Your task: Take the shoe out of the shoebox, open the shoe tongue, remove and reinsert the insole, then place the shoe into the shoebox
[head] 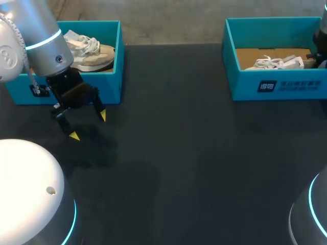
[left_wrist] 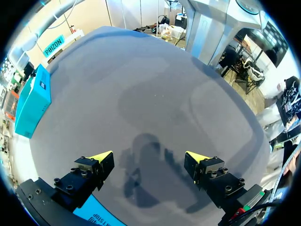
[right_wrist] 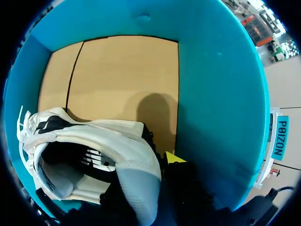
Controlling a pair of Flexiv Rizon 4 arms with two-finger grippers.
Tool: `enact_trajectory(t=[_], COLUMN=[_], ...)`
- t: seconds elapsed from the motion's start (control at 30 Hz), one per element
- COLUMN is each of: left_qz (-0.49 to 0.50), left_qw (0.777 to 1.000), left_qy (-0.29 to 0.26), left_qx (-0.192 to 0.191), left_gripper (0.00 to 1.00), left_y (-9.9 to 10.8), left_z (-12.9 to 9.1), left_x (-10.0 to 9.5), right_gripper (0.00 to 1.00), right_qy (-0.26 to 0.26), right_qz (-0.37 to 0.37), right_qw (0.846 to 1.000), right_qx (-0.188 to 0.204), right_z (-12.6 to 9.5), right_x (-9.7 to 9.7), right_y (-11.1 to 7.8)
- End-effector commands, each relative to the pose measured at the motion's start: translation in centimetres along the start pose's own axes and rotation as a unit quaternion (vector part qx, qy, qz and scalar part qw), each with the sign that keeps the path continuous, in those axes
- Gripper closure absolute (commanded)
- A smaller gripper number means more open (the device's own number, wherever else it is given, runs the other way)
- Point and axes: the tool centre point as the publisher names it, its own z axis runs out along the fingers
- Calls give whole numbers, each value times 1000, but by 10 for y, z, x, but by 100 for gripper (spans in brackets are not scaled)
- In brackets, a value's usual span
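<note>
A white shoe (head: 276, 63) lies on its side in the teal shoebox (head: 276, 84) at the table's back right. In the right wrist view the white shoe (right_wrist: 94, 141) rests on the box's cardboard floor (right_wrist: 122, 75). Its heel wall stands between the fingers of my right gripper (right_wrist: 143, 176). One yellow fingertip (right_wrist: 174, 157) presses on the outside of the heel; the other finger is hidden behind the shoe. My left gripper (head: 89, 126) hangs open over bare table in front of the left box, and the left wrist view shows the left gripper (left_wrist: 149, 157) holding nothing.
A second teal box (head: 110, 76) at the back left holds a beige shoe (head: 94, 53), right behind my left arm. The dark tabletop (head: 179, 153) stretches between the two boxes. The right box's teal walls (right_wrist: 216, 94) closely surround my right gripper.
</note>
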Motion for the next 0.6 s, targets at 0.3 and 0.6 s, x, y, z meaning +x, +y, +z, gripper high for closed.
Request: enact_trajectory(t=[0.3,0.6], left_qz=[0,0], left_qw=[1000,1000], left_qy=[0,0], left_qx=[-2,-2], left_gripper=[0,0], left_y=[0,0], left_z=[0,0], left_x=[1,1], right_gripper=[0,0], right_qy=[-12,-15], right_qz=[2,2], right_qw=[1000,1000], right_qx=[-3,-13], right_z=[-8,-29], right_x=[5,8], right_y=[-1,-3])
